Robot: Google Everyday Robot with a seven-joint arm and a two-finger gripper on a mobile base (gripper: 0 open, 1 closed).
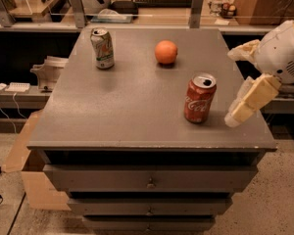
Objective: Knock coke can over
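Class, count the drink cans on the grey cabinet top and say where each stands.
2. The coke can stands upright front right, beside the gripper at the right edge. The pale can stands upright back left. None looks hidden.

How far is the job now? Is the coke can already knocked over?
Nothing is done yet: the coke can stands upright on the grey table. In hand: the tool hangs beside it, not touching. Left: push the can until it tips.
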